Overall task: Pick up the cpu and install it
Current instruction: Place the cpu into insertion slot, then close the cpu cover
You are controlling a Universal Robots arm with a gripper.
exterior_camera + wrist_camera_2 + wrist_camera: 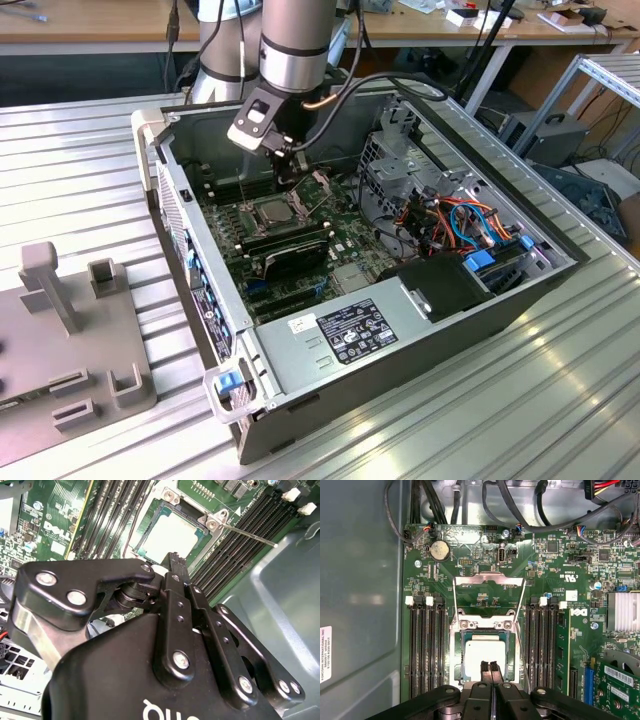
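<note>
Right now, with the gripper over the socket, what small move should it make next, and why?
Probably a short, straight lift. In the first wrist view the cpu lies flat in the socket, and the gripper is right over it with its fingers shut together. The load plate is hinged open, so lifting would likely clear room to close it.

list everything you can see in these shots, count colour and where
flat square silver-grey cpu chip: one, silver-grey, lying in the open metal socket on the board
green motherboard: one, green, floor of the case
black memory slots: two banks, black, either side of the socket
round coin battery: one, silver, on the board near its edge
open grey computer case: one, grey, on the ribbed metal table
grey block fixture: one, grey, exterior view's left of the case
black end effector: one, black, fingers shut, above the chip
</note>
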